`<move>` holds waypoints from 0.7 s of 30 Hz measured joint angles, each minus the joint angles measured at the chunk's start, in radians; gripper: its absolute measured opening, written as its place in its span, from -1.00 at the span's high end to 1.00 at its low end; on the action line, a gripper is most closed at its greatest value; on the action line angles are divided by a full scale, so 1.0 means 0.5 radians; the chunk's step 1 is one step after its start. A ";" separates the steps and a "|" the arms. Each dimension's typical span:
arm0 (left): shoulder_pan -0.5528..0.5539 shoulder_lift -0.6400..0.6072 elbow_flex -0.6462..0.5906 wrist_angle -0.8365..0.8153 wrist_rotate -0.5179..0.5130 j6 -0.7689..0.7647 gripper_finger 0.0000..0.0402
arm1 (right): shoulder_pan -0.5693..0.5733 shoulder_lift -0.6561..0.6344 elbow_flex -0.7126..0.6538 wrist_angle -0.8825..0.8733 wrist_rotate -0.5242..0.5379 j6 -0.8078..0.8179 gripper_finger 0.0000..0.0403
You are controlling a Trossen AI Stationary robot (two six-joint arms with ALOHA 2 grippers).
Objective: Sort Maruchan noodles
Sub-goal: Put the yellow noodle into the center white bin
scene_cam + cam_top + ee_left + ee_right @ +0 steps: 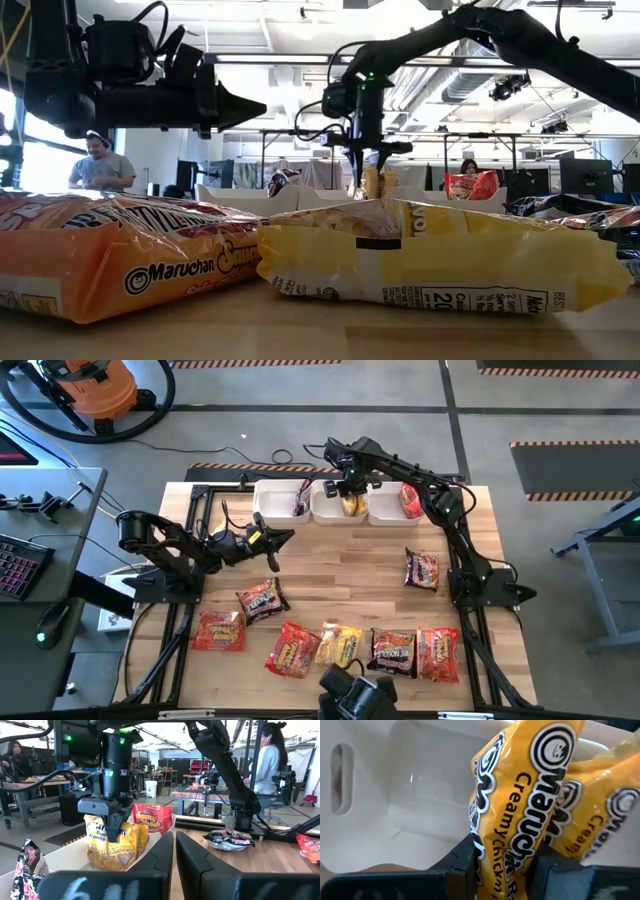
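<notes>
The wooden desk (340,585) carries three white bins (340,505) along its far edge and loose Maruchan packets (340,645) along its near edge. The right tool (350,488) hangs over the middle bin, fingers part open around a yellow packet (520,805) standing in it beside another yellow one. The left tool (270,540), fingers closed and empty, hovers above the desk's left side.

Three white bins (340,506) in a row along the far edge of the wooden table (340,585). Orange shop vacuum (92,387) on the floor beyond the far left corner. Keyboard (18,565) on a desk off the left edge. Person seated (99,165) in the room behind; another standing (266,757).
</notes>
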 joint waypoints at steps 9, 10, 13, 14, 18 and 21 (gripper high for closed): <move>0.000 0.000 0.001 -0.003 0.000 -0.013 0.93 | 0.000 0.043 0.000 0.031 0.067 -0.044 0.33; 0.000 0.000 0.001 -0.003 0.001 -0.013 0.93 | 0.000 0.043 0.000 0.032 0.092 -0.054 0.30; 0.000 0.000 0.001 -0.003 0.000 -0.013 0.93 | -0.001 0.043 0.016 0.026 0.110 -0.089 0.19; 0.000 0.000 0.001 -0.003 0.000 -0.013 0.93 | -0.001 0.043 0.029 0.029 0.111 -0.092 0.16; 0.000 0.000 0.001 -0.003 0.000 -0.013 0.93 | -0.001 0.043 0.092 0.030 0.114 -0.128 0.04; 0.000 0.000 0.001 -0.004 0.000 -0.013 0.93 | -0.001 0.043 0.189 0.016 0.138 -0.169 0.00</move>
